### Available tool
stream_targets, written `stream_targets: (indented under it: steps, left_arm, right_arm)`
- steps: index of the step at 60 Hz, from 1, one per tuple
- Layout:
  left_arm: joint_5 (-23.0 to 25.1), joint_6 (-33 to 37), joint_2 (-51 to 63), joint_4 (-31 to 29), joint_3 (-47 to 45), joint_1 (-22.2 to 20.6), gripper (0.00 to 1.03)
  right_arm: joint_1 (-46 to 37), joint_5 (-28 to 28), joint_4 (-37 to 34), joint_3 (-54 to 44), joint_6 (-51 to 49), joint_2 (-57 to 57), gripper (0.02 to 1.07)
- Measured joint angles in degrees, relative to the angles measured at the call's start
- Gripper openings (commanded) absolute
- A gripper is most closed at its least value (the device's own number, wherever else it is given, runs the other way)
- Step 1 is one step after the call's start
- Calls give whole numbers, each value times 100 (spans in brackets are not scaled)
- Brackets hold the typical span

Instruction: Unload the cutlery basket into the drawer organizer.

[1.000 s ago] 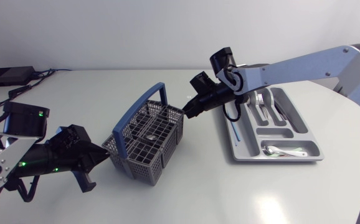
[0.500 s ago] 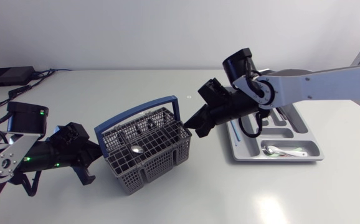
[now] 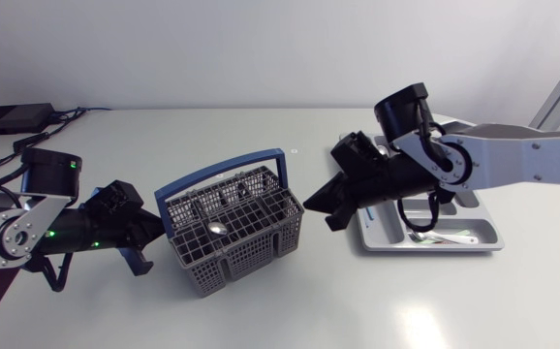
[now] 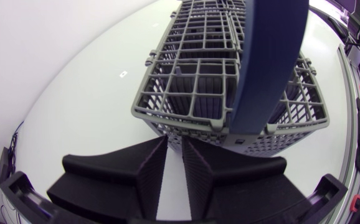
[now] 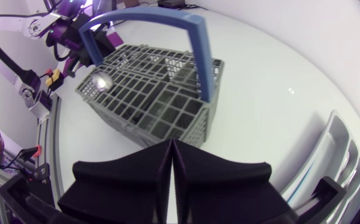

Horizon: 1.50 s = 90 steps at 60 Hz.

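The grey cutlery basket [image 3: 251,247] with a blue handle [image 3: 224,165] stands mid-table. A spoon [image 3: 217,231] lies inside it, and the same spoon [image 5: 101,79] shows in the right wrist view. My left gripper [image 3: 156,233] is at the basket's left wall. In the left wrist view this gripper [image 4: 175,142] has its fingers nearly together, their tips at the basket [image 4: 198,81] wall just below the rim. My right gripper [image 3: 309,201] is shut with nothing in it, its tips at the basket's right corner. The right wrist view shows that gripper [image 5: 172,143] just short of the basket [image 5: 149,93].
The grey drawer organizer [image 3: 483,242] lies at the right, partly hidden by my right arm, with a spoon [image 3: 440,236] in its front compartment. Its edge [image 5: 336,149] shows beside the right gripper. A black box [image 3: 14,118] with cables sits at the back left.
The basket has turned and shifted slightly toward the front, with my left gripper at its left wall. My right arm has swung forward, staying at the basket's right side. Both grippers kept their closure.
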Motion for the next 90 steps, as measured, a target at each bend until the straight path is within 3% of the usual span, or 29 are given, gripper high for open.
stream_targets:
  steps: [24,54,57,61,64,71,74,82,90]
  left_arm:
    - [61,0,-61,173,-4,105,20]
    - [17,-199,557,466,232,-208,20]
    - [20,-201,605,466,280,-240,21]
    - [39,-251,621,455,299,-234,33]
    - [70,-260,575,393,306,-151,40]
    - [323,-188,122,-254,369,387,66]
    - [402,-120,-221,-658,457,673,71]
    - [527,7,-1311,-1810,750,975,73]
    - [592,-107,-2367,-3215,1130,739,73]
  right_arm:
    - [94,214,332,424,44,944,7]
    - [640,372,116,-1049,195,-697,7]
    - [619,433,101,-1113,195,-804,7]
    - [527,498,103,-1150,192,-909,8]
    - [422,562,129,-1154,190,-1029,15]
    - [179,761,166,-1161,188,-1449,35]
    - [118,798,162,-1191,186,-1659,41]
    - [98,844,61,-1342,184,-2065,48]
    - [98,887,-111,-1405,192,-2312,52]
